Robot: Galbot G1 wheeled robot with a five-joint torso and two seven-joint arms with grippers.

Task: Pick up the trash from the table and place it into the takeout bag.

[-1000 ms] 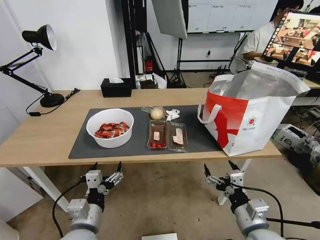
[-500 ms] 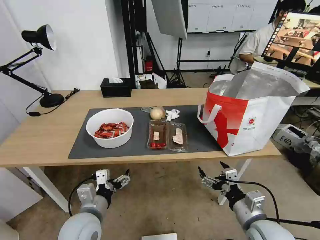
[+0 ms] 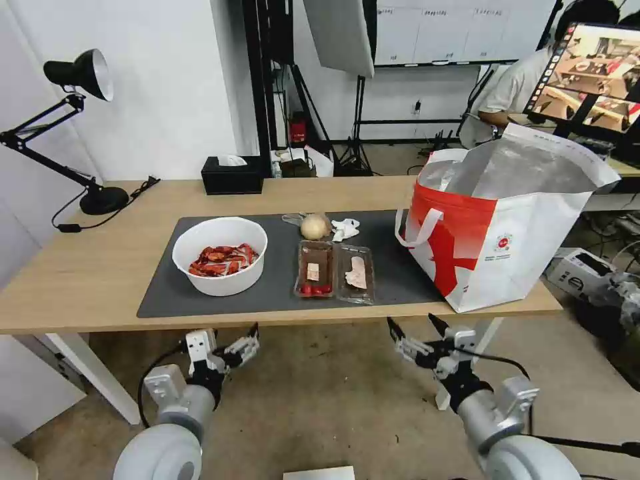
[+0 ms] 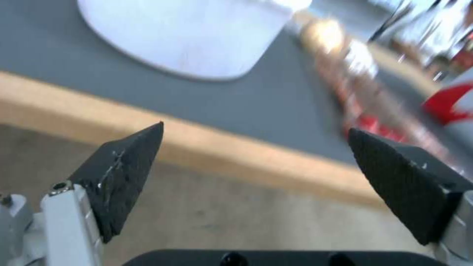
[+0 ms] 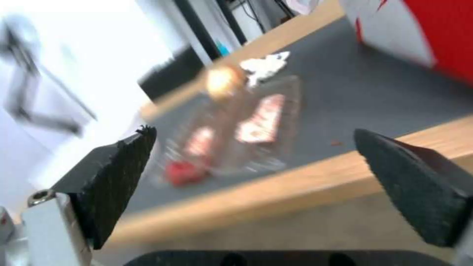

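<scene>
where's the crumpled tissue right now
In the head view the crumpled tissue lies on the grey mat, touching the wrapped ball, behind the clear tray.

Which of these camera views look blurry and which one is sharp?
Head view: sharp, the white round bowl of red shells crisp. Left wrist view: the bowl and clear plastic tray smeared. Right wrist view: tray and background streaked; dark fingertips clearer.

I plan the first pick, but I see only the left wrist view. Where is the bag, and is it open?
Observer: The bag stands open-topped at the table's right end.
Operator: What lies behind the tray?
Observer: A wrapped ball and a tissue, side by side.
Operator: And the right gripper?
Observer: Below the table's front edge, before the tray, jaws open.
</scene>
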